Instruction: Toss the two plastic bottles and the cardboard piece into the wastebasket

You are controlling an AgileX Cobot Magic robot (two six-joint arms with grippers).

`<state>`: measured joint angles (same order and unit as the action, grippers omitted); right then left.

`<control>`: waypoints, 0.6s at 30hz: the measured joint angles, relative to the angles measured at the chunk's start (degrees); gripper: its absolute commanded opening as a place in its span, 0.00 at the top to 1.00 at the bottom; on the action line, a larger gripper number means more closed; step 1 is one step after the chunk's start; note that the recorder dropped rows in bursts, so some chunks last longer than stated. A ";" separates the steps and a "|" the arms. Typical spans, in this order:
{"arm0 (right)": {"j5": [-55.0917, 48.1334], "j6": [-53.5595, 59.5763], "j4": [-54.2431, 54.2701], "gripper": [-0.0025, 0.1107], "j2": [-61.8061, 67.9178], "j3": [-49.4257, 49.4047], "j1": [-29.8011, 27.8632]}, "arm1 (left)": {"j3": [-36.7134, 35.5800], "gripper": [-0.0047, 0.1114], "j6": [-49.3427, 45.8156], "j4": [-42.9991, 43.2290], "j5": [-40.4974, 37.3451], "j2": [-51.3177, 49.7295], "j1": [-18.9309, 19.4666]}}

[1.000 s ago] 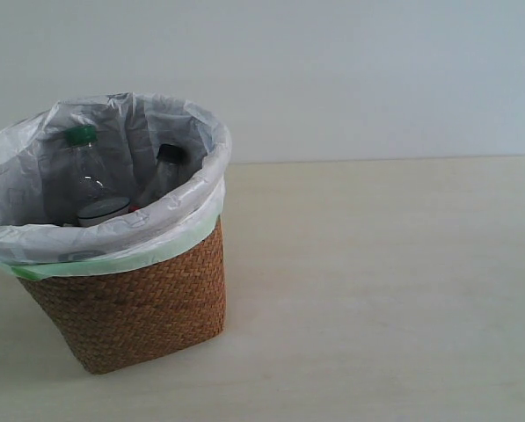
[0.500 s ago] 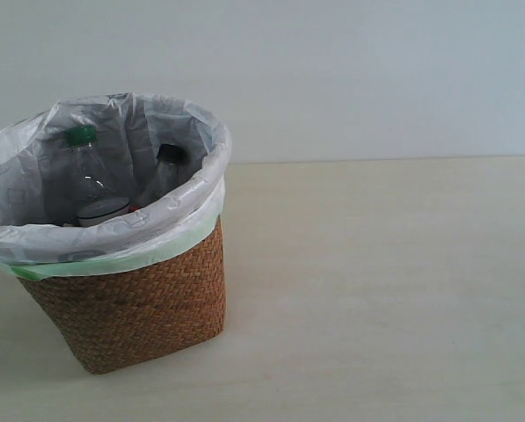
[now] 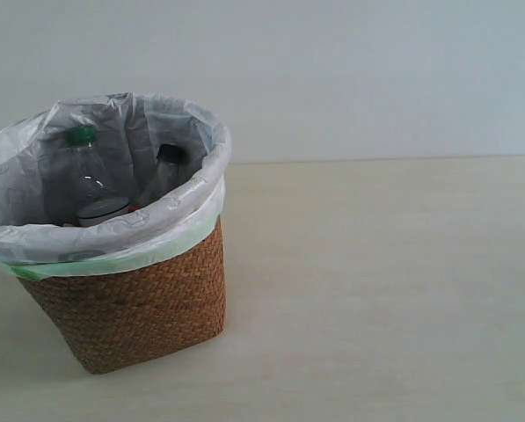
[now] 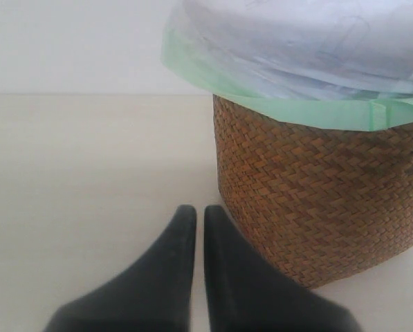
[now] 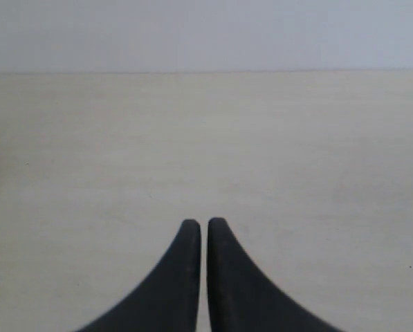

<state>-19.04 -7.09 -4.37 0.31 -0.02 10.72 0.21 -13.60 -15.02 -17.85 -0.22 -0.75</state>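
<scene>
The wicker wastebasket (image 3: 139, 303) with its white bag liner stands at the left of the exterior view. Inside it lean the green-capped bottle (image 3: 83, 167) and the black-capped bottle (image 3: 164, 169). The cardboard piece is hidden from every view. Neither arm appears in the exterior view. In the left wrist view my left gripper (image 4: 194, 211) is shut and empty, well above the table beside the wastebasket (image 4: 317, 194). In the right wrist view my right gripper (image 5: 203, 224) is shut and empty over bare table.
The pale wooden table (image 3: 376, 290) stretches to the right of the basket, with a plain light wall behind it. The bag's pale green edge (image 4: 289, 107) hangs over the basket rim.
</scene>
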 measured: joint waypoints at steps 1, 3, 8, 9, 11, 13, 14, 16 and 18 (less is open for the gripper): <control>0.00 0.45 0.00 0.98 0.00 0.00 0.00 | 0.00 0.93 0.00 0.00 0.00 0.00 0.00; 0.00 1.54 0.00 0.98 0.00 0.00 0.00 | 0.00 0.93 0.00 0.00 0.00 0.00 0.00; 0.00 2.19 0.00 0.98 0.00 0.00 0.00 | 0.00 0.93 0.00 0.00 0.00 0.00 0.00; 0.00 2.19 0.00 0.98 0.00 0.00 0.00 | 0.00 0.93 0.00 0.00 0.00 0.00 0.00; 0.00 2.19 0.00 0.98 0.00 0.00 0.00 | 0.00 0.93 0.00 0.00 0.00 0.00 0.00; 0.00 2.19 0.00 0.98 0.00 0.00 0.00 | 0.00 0.93 0.00 0.00 0.00 0.00 0.00; 0.00 2.19 0.00 0.98 0.00 0.00 0.00 | 0.00 0.93 0.00 0.00 0.00 0.00 0.00; 0.00 2.19 0.00 0.98 0.00 0.00 0.00 | 0.00 0.93 0.00 0.00 0.00 0.00 0.00; 0.00 2.19 0.00 0.98 0.00 0.00 0.00 | 0.00 0.93 0.00 0.00 0.00 0.00 0.00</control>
<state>-19.04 -4.90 -4.37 0.31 -0.02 10.72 0.21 -13.60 -15.02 -17.85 -0.22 -0.75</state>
